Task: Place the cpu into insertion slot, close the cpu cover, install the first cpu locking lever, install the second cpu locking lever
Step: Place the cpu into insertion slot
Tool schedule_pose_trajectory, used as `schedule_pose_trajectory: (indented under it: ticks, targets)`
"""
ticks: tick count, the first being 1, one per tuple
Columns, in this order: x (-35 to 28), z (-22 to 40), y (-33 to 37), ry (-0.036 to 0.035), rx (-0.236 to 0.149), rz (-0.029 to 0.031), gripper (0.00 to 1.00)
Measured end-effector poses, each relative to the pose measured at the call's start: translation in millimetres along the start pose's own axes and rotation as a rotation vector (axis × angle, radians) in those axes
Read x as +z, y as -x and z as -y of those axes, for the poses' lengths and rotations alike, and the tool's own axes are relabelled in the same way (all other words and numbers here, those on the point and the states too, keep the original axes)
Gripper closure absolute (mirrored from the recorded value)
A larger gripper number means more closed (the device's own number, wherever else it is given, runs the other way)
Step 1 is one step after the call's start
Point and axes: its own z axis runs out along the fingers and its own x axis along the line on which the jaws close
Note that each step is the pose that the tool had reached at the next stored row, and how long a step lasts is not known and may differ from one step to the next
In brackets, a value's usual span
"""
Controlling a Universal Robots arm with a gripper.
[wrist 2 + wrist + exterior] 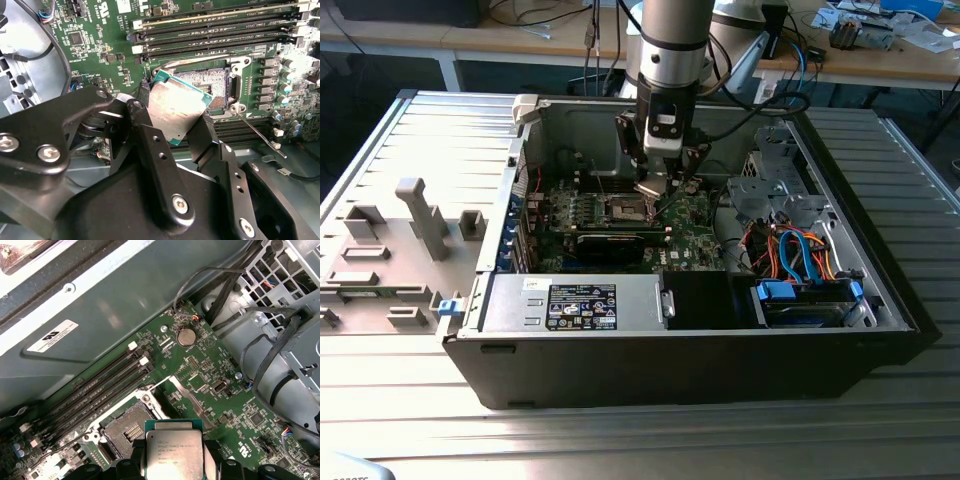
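CPU (177,107) placement is the step in hand, and the chip is not yet seated. At the exterior view's left, a grey plastic panel (410,235) lies on the table beside the open computer case (520,110). Inside the case, a labelled power supply (575,305) sits along the near wall, with the green motherboard (690,215) behind it. Over the middle of the motherboard the gripper (665,183) hangs from the arm, pointing down, just above the insertion slot (625,210). At the exterior view's right stand a metal drive cage (780,190) and blue and orange cables (800,255). In the second wrist view the black fingers (140,120) are clamped on opposite edges of the CPU, metal top facing the camera. The chip is held over one corner of the insertion slot and appears tilted relative to the board. The slot's contact field is exposed, with nothing lying over it. A thin metal rod (260,136), judged to be a locking lever, angles away from the slot, apparently released. The cpu cover cannot be identified with certainty. Judgement: seating calls for the chip to be levelled, centred squarely over the slot and matched to its orientation. It should go down without side load, since the contacts are likely to bend easily.
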Motion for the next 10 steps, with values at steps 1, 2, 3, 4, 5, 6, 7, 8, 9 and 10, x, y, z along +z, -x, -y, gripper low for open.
schedule_pose_trajectory:
  ticks: [1, 2, 3, 4, 5, 6, 7, 8, 9, 10]
  targets:
    - [0.2, 0.0, 0.0, -0.0001, 0.002, 0.0001, 0.45]
    - [0.3, 0.0, 0.0, -0.0001, 0.003, 0.0001, 0.45]
    - [0.4, 0.0, 0.0, -0.0001, 0.004, 0.0001, 0.45]
    - [0.5, 0.0, 0.0, -0.0001, 0.006, 0.0001, 0.45]
    - [0.6, 0.0, 0.0, -0.0001, 0.007, 0.0001, 0.45]
    - [0.6, 0.0, 0.0, -0.0001, 0.008, 0.0001, 0.45]
    - [0.7, 0.0, -0.1, -0.0001, 0.009, 0.0001, 0.45]
    - [0.7, 0.1, -0.1, -0.0002, 0.01, 0.0001, 0.45]
    - [0.8, 0.1, -0.1, -0.0002, 0.011, 0.0001, 0.45]
    - [0.8, 0.1, -0.2, -0.0002, 0.011, 0.0001, 0.45]
